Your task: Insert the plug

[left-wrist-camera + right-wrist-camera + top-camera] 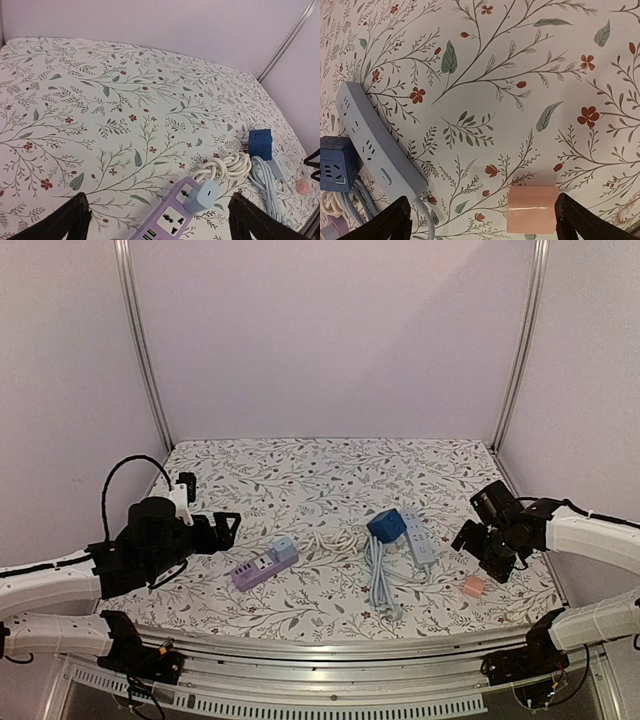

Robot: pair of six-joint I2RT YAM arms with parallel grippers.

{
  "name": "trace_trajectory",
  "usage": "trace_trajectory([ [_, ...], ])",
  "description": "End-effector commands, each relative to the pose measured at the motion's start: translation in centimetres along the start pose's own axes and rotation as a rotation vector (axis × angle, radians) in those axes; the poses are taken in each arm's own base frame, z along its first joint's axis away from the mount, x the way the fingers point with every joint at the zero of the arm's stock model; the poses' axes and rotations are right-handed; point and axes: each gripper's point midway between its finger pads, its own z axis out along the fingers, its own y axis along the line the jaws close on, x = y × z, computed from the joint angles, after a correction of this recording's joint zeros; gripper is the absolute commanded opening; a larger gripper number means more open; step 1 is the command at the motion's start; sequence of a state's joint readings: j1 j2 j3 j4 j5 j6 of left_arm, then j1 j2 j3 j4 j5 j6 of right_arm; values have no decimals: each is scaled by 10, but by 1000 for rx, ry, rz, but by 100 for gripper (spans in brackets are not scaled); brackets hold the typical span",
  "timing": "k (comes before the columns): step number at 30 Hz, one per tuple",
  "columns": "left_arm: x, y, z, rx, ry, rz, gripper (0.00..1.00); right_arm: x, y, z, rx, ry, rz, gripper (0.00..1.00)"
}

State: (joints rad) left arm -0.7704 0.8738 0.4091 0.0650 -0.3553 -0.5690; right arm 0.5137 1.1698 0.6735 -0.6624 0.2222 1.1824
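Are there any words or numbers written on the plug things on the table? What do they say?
None can be read.
The purple power strip, blue cube socket, grey power strip and pink block show no words, numbers or logos; any tiny print is too small.

The left arm [50,585], white-shelled with black joints, extended from its base toward the centre. Its black two-finger left gripper [228,528] pointed to the right. The jaws stood wide apart and held nothing; in the left wrist view the dark fingers [70,220] occupied both lower corners. The white-and-black right arm [590,535] reached inward from the right side. Its black right gripper [478,552] angled downward, jaws likewise spread wide and empty, with fingers [387,222] at both lower corners.
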Motion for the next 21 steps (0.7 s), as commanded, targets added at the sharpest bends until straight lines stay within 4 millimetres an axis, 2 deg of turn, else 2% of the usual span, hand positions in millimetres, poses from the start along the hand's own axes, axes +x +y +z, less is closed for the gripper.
trace_trajectory([
  [1,10,1,-1,4,26,22,96,13,-13,11,55,62,-63,99],
  [12,10,3,0,-8,28,25,96,26,-36,14,119,110,-102,98],
  [21,9,3,-1,-7,25,24,96,31,-38,15,104,126,-113,86],
])
